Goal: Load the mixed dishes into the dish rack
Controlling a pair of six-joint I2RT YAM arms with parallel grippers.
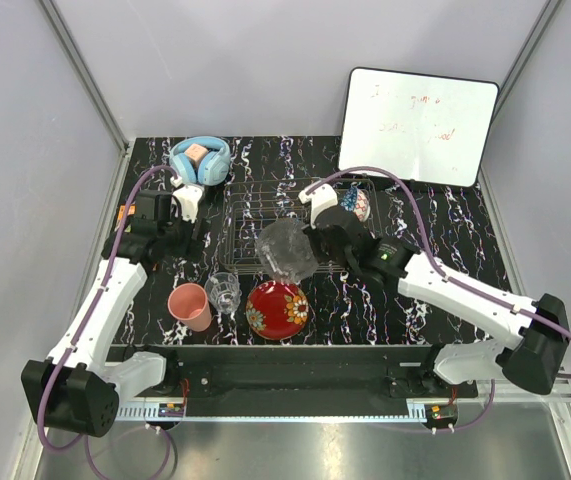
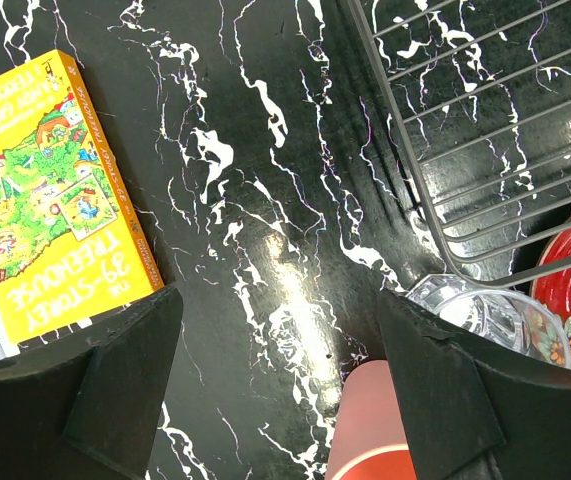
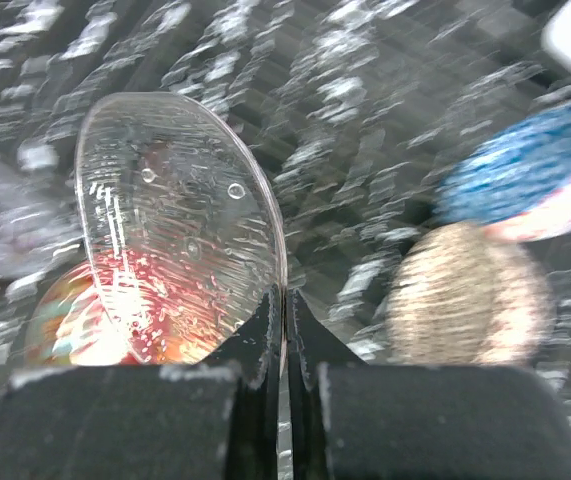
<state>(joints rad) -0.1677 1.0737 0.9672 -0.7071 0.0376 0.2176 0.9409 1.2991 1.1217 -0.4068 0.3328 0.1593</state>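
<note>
My right gripper (image 3: 285,310) is shut on the rim of a clear glass dish (image 3: 175,220), holding it on edge above the dish rack's (image 1: 250,215) near side; from above, the glass dish (image 1: 285,250) hangs just left of the right gripper (image 1: 312,243). Below it lies the red floral plate (image 1: 277,308). The pink cup (image 1: 190,305) and the glass tumbler (image 1: 223,290) stand left of the plate. My left gripper (image 2: 280,390) is open over bare table above the pink cup (image 2: 375,430). A blue patterned bowl (image 1: 355,203) and a cream bowl (image 3: 465,295) sit to the right.
Blue headphones (image 1: 201,158) lie at the back left and a whiteboard (image 1: 417,125) leans at the back right. A yellow book (image 2: 50,190) lies left of the left gripper. The rack's wire edge (image 2: 405,170) runs just right of the left fingers.
</note>
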